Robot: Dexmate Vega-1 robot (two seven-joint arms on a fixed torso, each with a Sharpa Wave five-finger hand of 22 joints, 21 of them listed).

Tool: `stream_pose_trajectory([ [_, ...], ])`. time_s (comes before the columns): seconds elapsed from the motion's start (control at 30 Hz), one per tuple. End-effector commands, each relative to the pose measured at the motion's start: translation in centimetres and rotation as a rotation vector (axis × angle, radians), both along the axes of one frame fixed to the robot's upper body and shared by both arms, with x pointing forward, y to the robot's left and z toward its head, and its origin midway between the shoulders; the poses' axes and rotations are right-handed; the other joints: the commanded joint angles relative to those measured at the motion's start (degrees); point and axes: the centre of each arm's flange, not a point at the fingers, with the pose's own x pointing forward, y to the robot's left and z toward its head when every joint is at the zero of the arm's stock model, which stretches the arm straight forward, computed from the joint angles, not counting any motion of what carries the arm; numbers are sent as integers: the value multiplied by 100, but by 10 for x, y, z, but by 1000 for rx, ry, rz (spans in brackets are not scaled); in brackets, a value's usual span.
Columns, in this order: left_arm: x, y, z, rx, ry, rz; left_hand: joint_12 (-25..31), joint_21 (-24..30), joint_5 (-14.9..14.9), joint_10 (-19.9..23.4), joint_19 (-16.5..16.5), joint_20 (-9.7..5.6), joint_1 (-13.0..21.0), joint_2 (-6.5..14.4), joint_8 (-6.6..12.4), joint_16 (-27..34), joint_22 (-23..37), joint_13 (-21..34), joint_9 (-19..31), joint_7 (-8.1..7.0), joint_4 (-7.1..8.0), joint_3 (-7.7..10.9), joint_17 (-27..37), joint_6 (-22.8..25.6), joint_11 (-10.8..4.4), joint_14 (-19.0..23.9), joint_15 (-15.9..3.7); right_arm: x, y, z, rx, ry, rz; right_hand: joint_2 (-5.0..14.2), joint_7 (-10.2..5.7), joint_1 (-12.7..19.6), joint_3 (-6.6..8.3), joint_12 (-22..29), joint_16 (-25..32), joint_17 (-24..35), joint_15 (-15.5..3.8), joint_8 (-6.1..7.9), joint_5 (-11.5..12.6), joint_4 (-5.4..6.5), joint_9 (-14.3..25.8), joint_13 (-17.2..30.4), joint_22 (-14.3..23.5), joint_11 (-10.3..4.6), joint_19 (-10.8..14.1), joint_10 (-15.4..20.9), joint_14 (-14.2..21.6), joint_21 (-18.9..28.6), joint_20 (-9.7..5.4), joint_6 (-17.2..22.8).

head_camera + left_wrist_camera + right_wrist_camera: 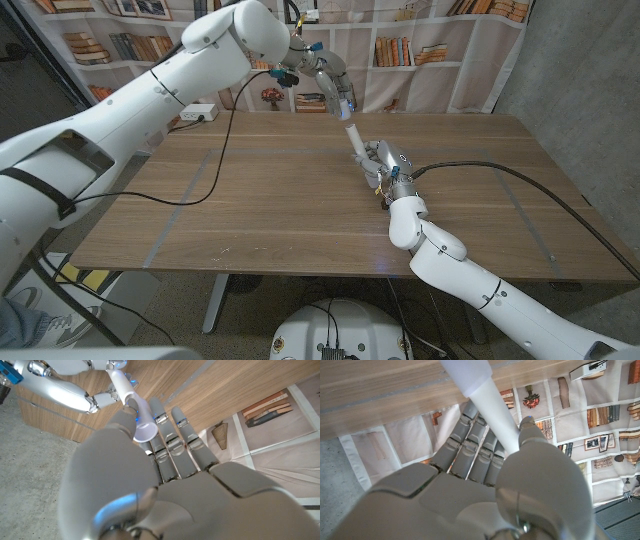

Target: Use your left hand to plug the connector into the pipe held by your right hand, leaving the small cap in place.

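While right robot hand [385,163] grips pipe [355,138] — left robot hand [335,85] holds connector [145,420] at pipe's end.

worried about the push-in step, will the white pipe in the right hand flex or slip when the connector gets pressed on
The white pipe looks like a straight, rigid plastic tube, so it probably won't bend. Its surface looks smooth, and the right hand holds only its lower end, so it could slide or pivot under an off-axis push. It looks thin and hollow, so likely light: the left hand should need little force.

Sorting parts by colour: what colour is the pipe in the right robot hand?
White; the pipe shows best in the right wrist view.
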Motion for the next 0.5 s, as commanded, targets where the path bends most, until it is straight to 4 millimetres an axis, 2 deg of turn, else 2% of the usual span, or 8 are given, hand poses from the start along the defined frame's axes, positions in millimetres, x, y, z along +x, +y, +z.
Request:
stream_pose_trajectory([
  [0.03,6,-2,-7,-9,7,-23,-19,52,27,688,-15,-320,16,250,122,-11,25,856,614,675,136,196,19,775,116,16,14,-5,-1,2,7,-12,-2,40,-385,33,697,-6,3,10,-377,35,23,687,14,16,5,-62,50,79,56,60,-828,432],
  [0.23,10,-4,-12,-6,20,-23,-31,69,26,683,-12,-322,10,251,119,-12,27,869,616,669,138,204,21,779,108,10,15,-7,-1,2,12,-14,-4,38,-384,43,699,-27,-25,0,-375,33,24,676,32,18,-1,-109,24,37,14,78,-827,416],
  [0.3,11,-4,-13,-6,24,-25,-30,73,26,691,-13,-323,8,250,117,-8,28,873,612,665,138,206,20,784,106,22,-5,-7,0,2,11,-14,-4,42,-391,44,700,-25,-32,-2,-375,32,24,675,36,18,-4,-62,14,44,5,86,-826,414],
  [0.5,10,-4,-14,-7,26,-28,-39,89,24,691,-12,-322,-1,246,109,-11,29,886,603,666,140,211,21,789,96,12,16,-9,3,2,4,-15,-1,49,-393,44,700,-26,-31,-1,-376,29,23,676,40,19,-9,-114,2,47,14,108,-825,408],
])
